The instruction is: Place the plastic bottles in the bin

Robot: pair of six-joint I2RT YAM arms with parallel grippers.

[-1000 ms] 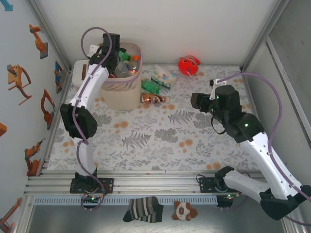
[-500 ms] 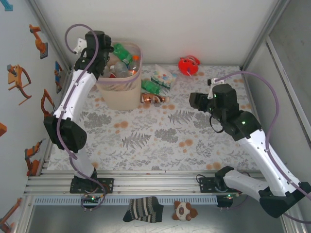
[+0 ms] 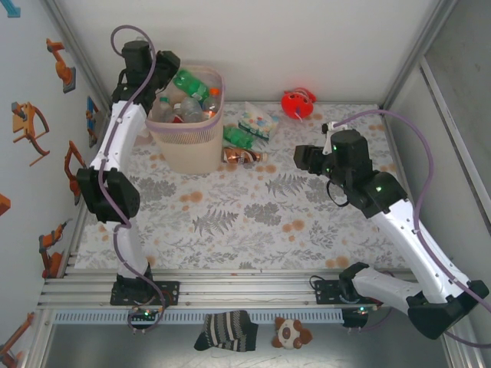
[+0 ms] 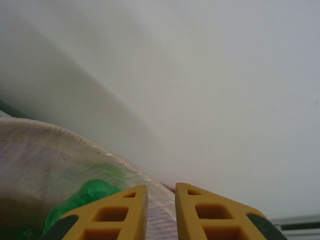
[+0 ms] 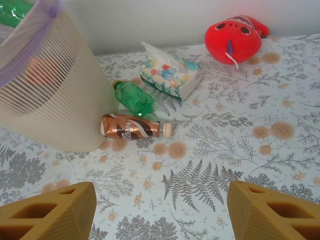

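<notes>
Right now the left gripper (image 3: 164,66) hangs over the far left rim of the bin (image 3: 192,149). Its yellow fingers (image 4: 120,215) are clenched almost together with nothing between them. From the left wrist, the bin's pale rim curves just under those fingers, and a bit of green plastic shows inside it.

The bin stands upright at the far left of the fern-printed surface (image 3: 253,211). It holds a pile of bottles (image 3: 182,107), with one green one lying across the top and clear ones beneath it.

Two more lie outside the bin on the surface, to its right. A green bottle (image 5: 134,97) lies on its side between the bin's wall and a flat patterned packet (image 5: 170,75). A brown bottle (image 5: 131,126) with a pale cap lies on its side just nearer, its base against or nearly against the foot of the bin.

A red round toy (image 5: 232,37) sits at the far edge of the surface, well apart from the bin.

The right gripper (image 5: 160,210) hovers above the middle right of the surface. It faces the two loose bottles, with its fingers spread wide and released and nothing held.
</notes>
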